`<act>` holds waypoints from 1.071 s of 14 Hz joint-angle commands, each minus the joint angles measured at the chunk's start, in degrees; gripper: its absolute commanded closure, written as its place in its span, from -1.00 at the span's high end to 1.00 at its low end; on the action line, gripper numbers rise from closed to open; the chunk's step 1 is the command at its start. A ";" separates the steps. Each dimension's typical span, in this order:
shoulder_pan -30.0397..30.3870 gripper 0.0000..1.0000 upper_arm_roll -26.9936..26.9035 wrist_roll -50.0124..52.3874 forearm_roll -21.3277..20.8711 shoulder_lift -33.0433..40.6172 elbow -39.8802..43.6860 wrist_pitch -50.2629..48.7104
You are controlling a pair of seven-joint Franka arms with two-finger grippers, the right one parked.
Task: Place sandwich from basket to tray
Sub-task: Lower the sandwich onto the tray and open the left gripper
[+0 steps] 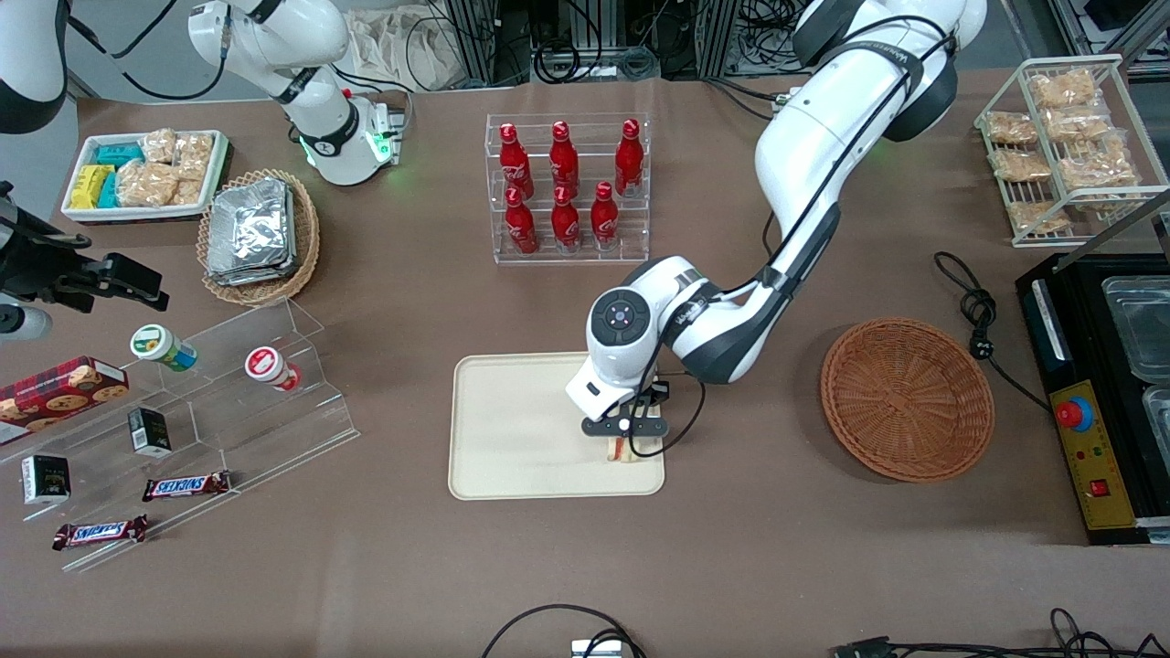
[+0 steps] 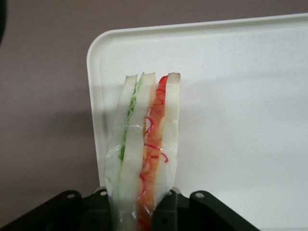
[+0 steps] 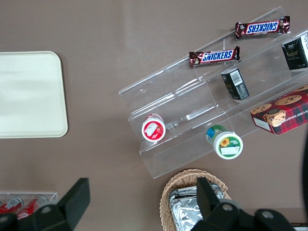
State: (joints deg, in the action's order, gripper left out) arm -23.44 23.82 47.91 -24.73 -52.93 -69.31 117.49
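Six red bottles [image 1: 565, 187]; two Snickers bars [image 1: 186, 485]; two wicker baskets [image 1: 907, 398]; one sandwich [image 2: 144, 149].

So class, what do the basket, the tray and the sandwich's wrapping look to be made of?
Basket: woven reddish-brown wicker, visible ribbed weave. Tray: probably plastic, smooth matte cream, moulded rim. Sandwich, in the gripper over the tray: clear glossy film, seemingly plastic, around pale bread.

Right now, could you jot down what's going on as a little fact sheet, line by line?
gripper: over the tray's corner nearest the basket, shut on the sandwich
sandwich: wrapped wedge, held between the fingers, above the tray
tray: cream, nothing else on it
basket: reddish-brown wicker, nothing in it, toward the working arm's end of the table
step left: release the sandwich
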 commanded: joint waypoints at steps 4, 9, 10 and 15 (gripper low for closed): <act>-4.24 -0.99 -2.90 3.15 -1.11 -3.76 3.66 2.22; -4.42 0.42 -3.17 6.47 -1.19 -4.20 3.48 2.65; -4.42 0.61 -3.26 7.54 -1.98 -4.20 3.40 2.92; -4.07 1.00 -3.17 10.28 -2.69 -3.59 3.48 2.92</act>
State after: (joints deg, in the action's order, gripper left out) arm -26.84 21.13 56.33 -26.14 -55.89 -67.82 120.54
